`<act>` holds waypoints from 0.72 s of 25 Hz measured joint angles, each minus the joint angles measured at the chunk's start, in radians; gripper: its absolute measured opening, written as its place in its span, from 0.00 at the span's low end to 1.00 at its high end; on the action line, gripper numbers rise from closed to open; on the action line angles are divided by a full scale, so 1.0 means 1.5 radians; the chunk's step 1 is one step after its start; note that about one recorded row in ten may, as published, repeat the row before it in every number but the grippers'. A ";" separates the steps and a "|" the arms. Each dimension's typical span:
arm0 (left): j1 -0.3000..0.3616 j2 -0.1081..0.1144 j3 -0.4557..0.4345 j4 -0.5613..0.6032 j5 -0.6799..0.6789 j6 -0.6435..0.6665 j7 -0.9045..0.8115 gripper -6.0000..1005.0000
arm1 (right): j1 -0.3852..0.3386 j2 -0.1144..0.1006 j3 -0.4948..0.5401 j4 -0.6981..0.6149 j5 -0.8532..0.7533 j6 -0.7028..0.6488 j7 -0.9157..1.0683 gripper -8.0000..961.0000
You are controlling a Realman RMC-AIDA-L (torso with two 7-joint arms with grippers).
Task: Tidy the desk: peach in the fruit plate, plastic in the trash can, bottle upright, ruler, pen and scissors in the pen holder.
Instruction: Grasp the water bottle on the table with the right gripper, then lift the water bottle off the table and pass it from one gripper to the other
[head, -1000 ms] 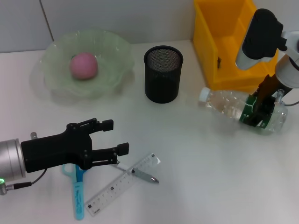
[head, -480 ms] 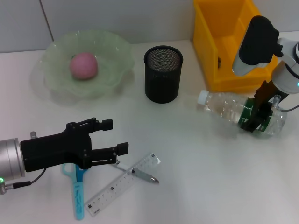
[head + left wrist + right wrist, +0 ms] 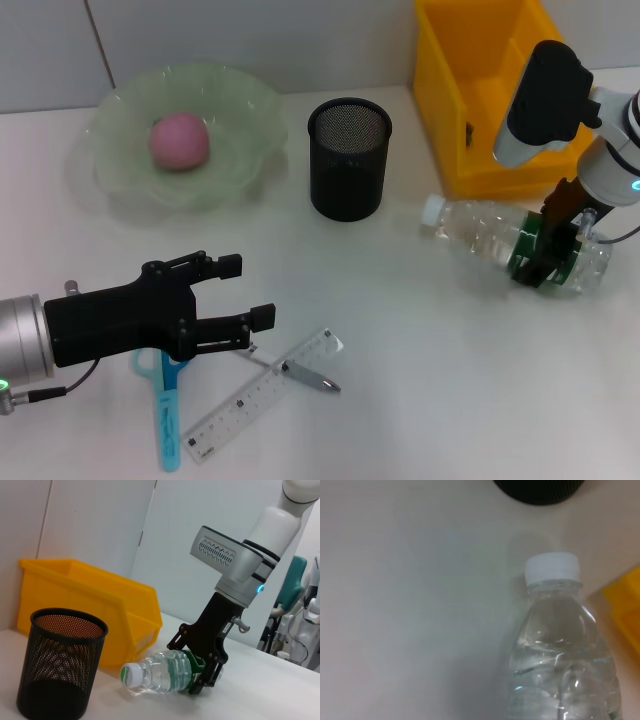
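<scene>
The bottle (image 3: 500, 240) lay on its side on the white surface (image 3: 420, 400), just in front of the yellow bin (image 3: 470, 90), its white cap (image 3: 433, 205) pointing toward the black mesh pen holder (image 3: 348, 158). We saw the right hand (image 3: 545, 255) clamped around the bottle's green-labelled middle, one finger on each side of it, with the bottle resting on the surface. From the left wrist view the same grip showed plainly: the right hand (image 3: 202, 672) held the bottle (image 3: 160, 672) near its thicker end, cap (image 3: 129, 674) toward the pen holder (image 3: 57, 665), the yellow bin (image 3: 90, 610) behind them.

Going down in size, we noted the pale green fruit plate (image 3: 130, 160) at the far left with the pink peach (image 3: 180, 140) already in it. The pen holder stood upright between plate and bin.

The left hand (image 3: 240, 300) hovered over the near left of the surface, its fingers spread wide and holding nothing. Just below and beside it lay the clear ruler (image 3: 255, 395), the blue-handled scissors (image 3: 165, 400), partly hidden under the hand, and the pen (image 3: 310, 377) resting across the ruler.

In the right wrist view, we saw the bottle (image 3: 560, 660) close up, with its cap (image 3: 552, 567).
</scene>
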 joint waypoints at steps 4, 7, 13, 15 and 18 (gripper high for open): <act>0.000 0.000 0.000 0.000 0.000 -0.001 0.000 0.86 | 0.001 0.003 0.000 0.002 0.000 0.001 0.000 0.82; 0.000 0.000 0.000 0.000 0.000 -0.001 0.000 0.86 | 0.000 0.005 -0.001 0.000 0.000 0.001 -0.001 0.82; 0.003 0.000 0.000 0.000 0.000 0.002 0.000 0.86 | -0.004 0.007 0.001 -0.014 0.005 -0.008 -0.004 0.82; 0.003 0.000 0.000 0.000 0.000 0.003 0.000 0.86 | -0.006 0.007 -0.001 -0.022 0.005 -0.016 -0.004 0.82; 0.003 0.000 0.000 0.000 0.000 0.003 0.000 0.86 | -0.008 0.008 -0.001 -0.045 0.011 -0.034 -0.005 0.82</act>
